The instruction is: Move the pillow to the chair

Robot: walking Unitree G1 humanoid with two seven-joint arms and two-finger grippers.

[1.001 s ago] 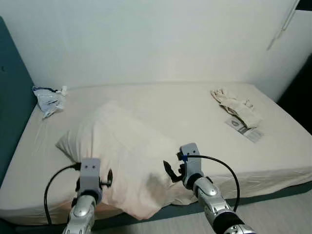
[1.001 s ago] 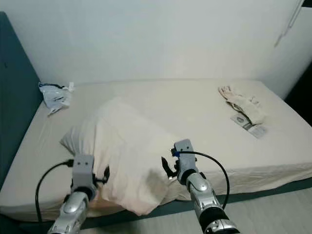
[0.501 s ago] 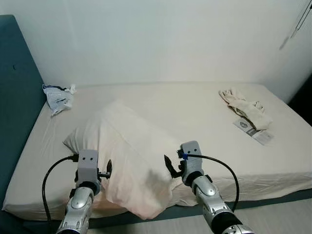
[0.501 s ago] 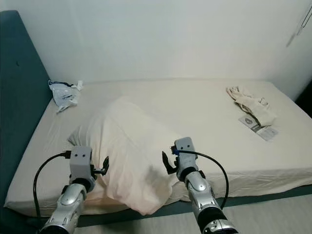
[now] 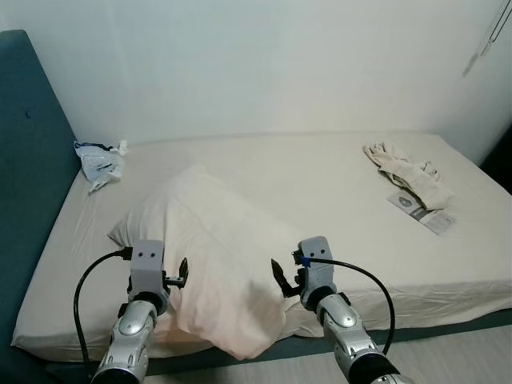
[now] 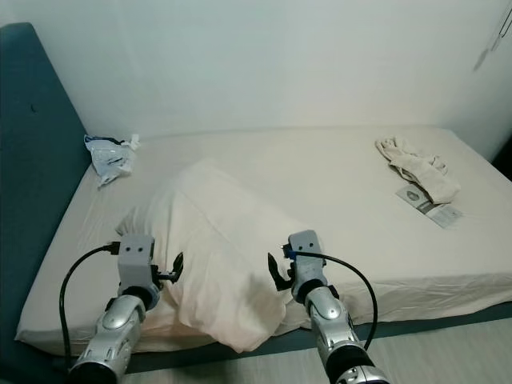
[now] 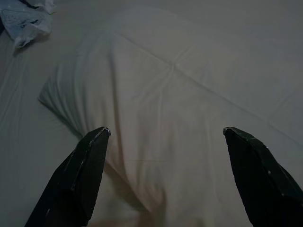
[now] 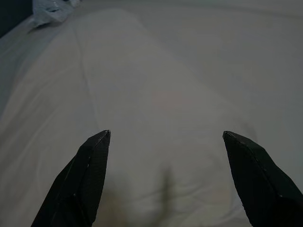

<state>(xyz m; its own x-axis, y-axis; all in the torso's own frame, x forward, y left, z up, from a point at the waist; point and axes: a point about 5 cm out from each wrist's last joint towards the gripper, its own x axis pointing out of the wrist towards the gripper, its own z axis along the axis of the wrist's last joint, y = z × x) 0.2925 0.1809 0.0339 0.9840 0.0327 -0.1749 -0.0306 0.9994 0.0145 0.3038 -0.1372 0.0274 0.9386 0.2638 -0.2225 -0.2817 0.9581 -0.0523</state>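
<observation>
Little among the things themselves has shifted over the last second: the whole scene has slid rightward in the head views, a sign the camera has turned, while both arms hold their places at the pillow's near end. That suggests the robot is squaring up for a two-sided pick, with the lift not yet begun.

On the bed (image 5: 336, 184), which runs wall to wall behind a dark headboard (image 5: 28, 160) at the robot's left, the pillow (image 5: 212, 256) lies diagonally, its near corner hanging just over the mattress edge toward the floor (image 5: 464, 356). Open sheet lies beyond it and to the right. A pair of gloves rests well apart near the far right corner, and a crumpled bag (image 5: 100, 160) sits by the headboard.

The left claw (image 7: 165, 132) hovers wide open over the pillow's left flank, gripping nothing. The right claw (image 8: 165, 135) is likewise spread wide and empty over its right side.
</observation>
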